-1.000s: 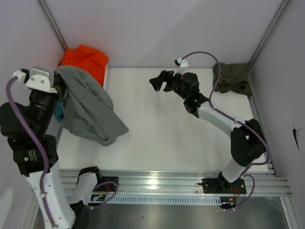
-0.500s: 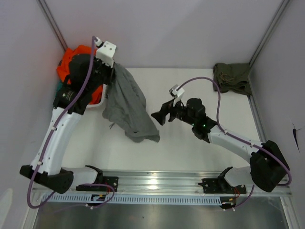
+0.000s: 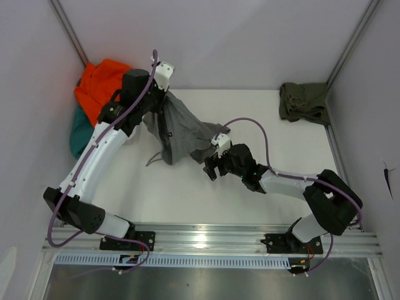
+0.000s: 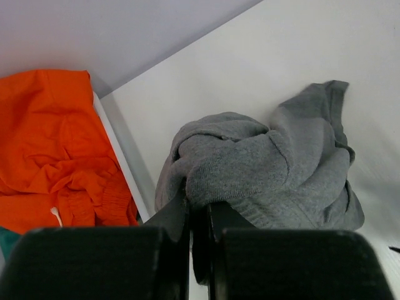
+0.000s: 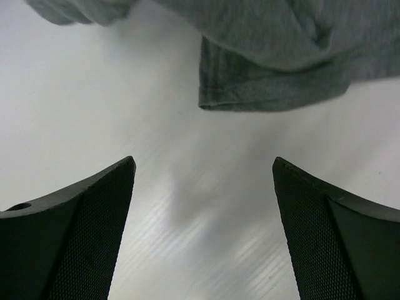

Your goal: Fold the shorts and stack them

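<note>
The grey shorts (image 3: 181, 130) hang bunched from my left gripper (image 3: 155, 100) at the back left of the table, their lower part draped on the surface. In the left wrist view the left gripper (image 4: 199, 203) is shut on a fold of the grey shorts (image 4: 269, 169). My right gripper (image 3: 211, 169) is open and empty, low over the table just in front of the shorts' hem (image 5: 269, 94). The right gripper (image 5: 203, 187) has bare table between its fingers. The olive green shorts (image 3: 305, 102) lie folded at the back right corner.
An orange garment (image 3: 103, 84) and a teal garment (image 3: 80, 130) lie in a white bin at the table's back left, the orange one also in the left wrist view (image 4: 56, 150). Grey walls close the back and sides. A metal rail (image 3: 206, 240) runs along the near edge.
My left arm swung the grey shorts from the far left toward the table's middle and lowered them. My right arm came from the back down to the shorts' front edge.
</note>
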### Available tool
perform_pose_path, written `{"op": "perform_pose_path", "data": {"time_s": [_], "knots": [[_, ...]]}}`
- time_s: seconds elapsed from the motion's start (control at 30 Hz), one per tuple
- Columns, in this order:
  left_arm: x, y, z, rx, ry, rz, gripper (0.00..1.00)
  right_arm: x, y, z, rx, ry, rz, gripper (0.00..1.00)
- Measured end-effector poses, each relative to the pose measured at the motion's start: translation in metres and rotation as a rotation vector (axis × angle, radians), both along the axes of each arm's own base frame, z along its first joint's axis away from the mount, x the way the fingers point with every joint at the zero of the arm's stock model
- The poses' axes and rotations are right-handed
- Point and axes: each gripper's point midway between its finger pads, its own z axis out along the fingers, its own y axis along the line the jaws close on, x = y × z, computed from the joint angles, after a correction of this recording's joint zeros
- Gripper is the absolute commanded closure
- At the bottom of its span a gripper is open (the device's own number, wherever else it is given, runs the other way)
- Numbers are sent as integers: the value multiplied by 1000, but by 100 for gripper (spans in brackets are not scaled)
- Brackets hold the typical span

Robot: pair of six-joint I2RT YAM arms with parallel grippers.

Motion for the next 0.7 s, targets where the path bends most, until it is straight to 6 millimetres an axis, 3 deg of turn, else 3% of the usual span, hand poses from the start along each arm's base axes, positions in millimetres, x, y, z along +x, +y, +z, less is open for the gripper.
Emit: {"op": "perform_pose_path", "data": {"time_s": [0.13,0.27,0.53,0.6,0.7], "knots": [[-2,-1,1,-1,0,-10,99,12,-5,-30,-61,6,-29,9],[-7,0,-8,3,15,-15,96,13,7,-26,-19,16,-3,11],[-15,-1,-81,54,172,-35,93,30,66,40,106,-92,40,9],[-14,-2,-101,68,215,-38,93,36,75,41,116,-90,44,10],[-13,-5,-129,86,284,-48,94,44,87,25,112,-53,46,18]]}}
